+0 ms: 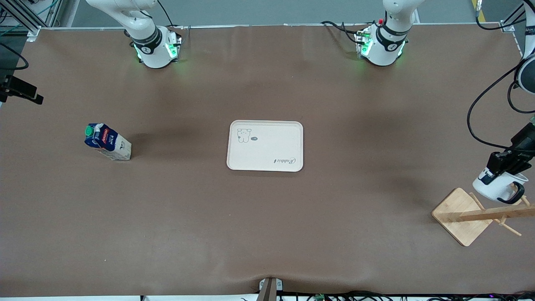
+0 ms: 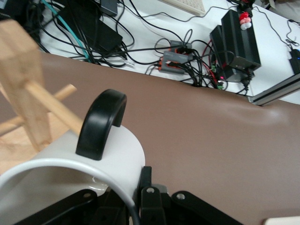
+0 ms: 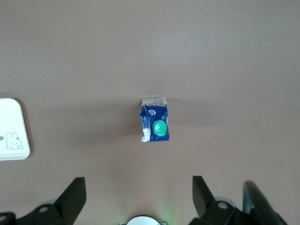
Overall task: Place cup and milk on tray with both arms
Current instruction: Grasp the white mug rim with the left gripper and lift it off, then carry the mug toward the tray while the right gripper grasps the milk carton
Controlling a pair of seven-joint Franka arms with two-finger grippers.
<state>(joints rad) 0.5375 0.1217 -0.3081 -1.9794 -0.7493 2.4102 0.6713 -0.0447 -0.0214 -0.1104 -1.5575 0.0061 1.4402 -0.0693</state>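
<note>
The cup (image 1: 495,188) is a white mug with a black handle (image 2: 101,124), held tilted over the bamboo rack (image 1: 462,215) at the left arm's end of the table. My left gripper (image 1: 500,166) is shut on its rim, one finger (image 2: 146,183) outside the wall. It shows in the left wrist view (image 2: 126,199) too. The milk (image 1: 108,142) stands on the table toward the right arm's end, and shows in the right wrist view (image 3: 154,125). My right gripper (image 3: 138,193) is open and empty, high over the table beside the milk, at the front view's left edge. The tray (image 1: 267,144) lies mid-table, empty.
The rack's wooden post and pegs (image 2: 33,93) are close beside the cup's handle. Cables and black boxes (image 2: 234,42) lie off the table's edge. A corner of the tray (image 3: 11,131) shows in the right wrist view. My black right gripper sticks in at the right arm's end.
</note>
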